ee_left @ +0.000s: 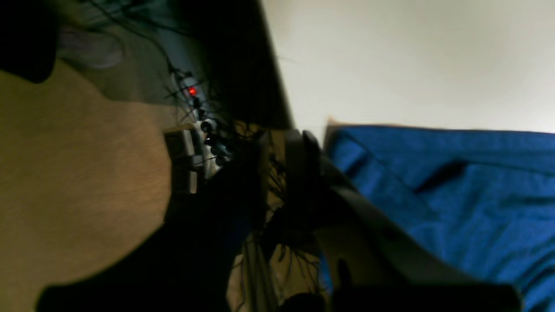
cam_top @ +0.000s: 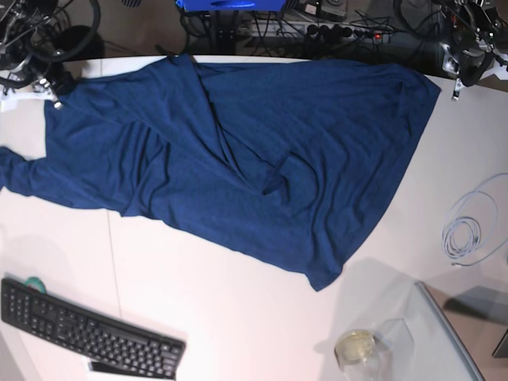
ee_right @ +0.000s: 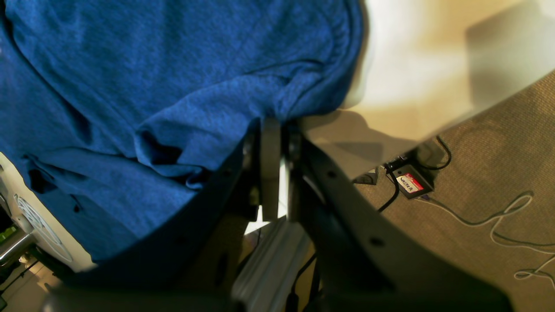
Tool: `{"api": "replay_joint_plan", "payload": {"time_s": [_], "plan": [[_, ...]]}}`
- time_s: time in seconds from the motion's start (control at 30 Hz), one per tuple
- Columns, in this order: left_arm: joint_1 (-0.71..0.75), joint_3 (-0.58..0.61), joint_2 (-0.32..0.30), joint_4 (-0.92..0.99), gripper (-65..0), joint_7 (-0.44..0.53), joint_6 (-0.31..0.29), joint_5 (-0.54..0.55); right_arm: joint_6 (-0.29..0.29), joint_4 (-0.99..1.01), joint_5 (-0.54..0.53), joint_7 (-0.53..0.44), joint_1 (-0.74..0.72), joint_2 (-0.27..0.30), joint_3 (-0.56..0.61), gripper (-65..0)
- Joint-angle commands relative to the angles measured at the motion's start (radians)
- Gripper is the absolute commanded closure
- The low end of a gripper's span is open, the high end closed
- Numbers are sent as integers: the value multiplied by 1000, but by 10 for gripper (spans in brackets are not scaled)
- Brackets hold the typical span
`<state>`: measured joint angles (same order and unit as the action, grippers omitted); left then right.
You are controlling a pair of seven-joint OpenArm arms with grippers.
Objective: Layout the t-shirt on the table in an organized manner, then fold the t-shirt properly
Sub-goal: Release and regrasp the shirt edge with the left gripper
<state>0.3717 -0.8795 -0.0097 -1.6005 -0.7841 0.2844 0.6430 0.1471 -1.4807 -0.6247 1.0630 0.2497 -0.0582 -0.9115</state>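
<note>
Right pincer [ee_right: 271,125] clamped tight on an edge of the one t-shirt [cam_top: 238,151], left pincer [ee_left: 284,138] too dark to tell, shirt spread rumpled across one bench [cam_top: 238,317] with one keyboard [cam_top: 87,333], one coiled cable [cam_top: 468,230]; red-white label [ee_right: 409,183] unreadable.

Black keyboard [cam_top: 87,329], coiled white cable [cam_top: 468,232], glass panel [cam_top: 444,337], small jar [cam_top: 357,348].

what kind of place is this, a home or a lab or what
Most likely a robotics lab or workshop, not a home. A white table holds a t-shirt spread for handling, with a keyboard and a coiled cable beside it. Behind the far edge sit tangled wires and a power strip.
</note>
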Motion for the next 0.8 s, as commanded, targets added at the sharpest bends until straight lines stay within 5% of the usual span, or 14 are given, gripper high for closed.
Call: {"api": "replay_joint_plan", "payload": {"time_s": [0.0,0.3,0.67,0.77], "plan": [[-1,16,-11,-36,-77,9,-9,7,3,-13,-13,-5,-2,8,-1,0],[-50,273,-78,4,-81,9,16,2,3,-13,-13,-5,0,10,1,0],[-106,409,-94,48,-82,9,65,2,3,-13,-13,-5,3,11,1,0],[-101,438,-94,42,-143,9,94,2,3,-13,-13,-5,3,11,1,0]]}}
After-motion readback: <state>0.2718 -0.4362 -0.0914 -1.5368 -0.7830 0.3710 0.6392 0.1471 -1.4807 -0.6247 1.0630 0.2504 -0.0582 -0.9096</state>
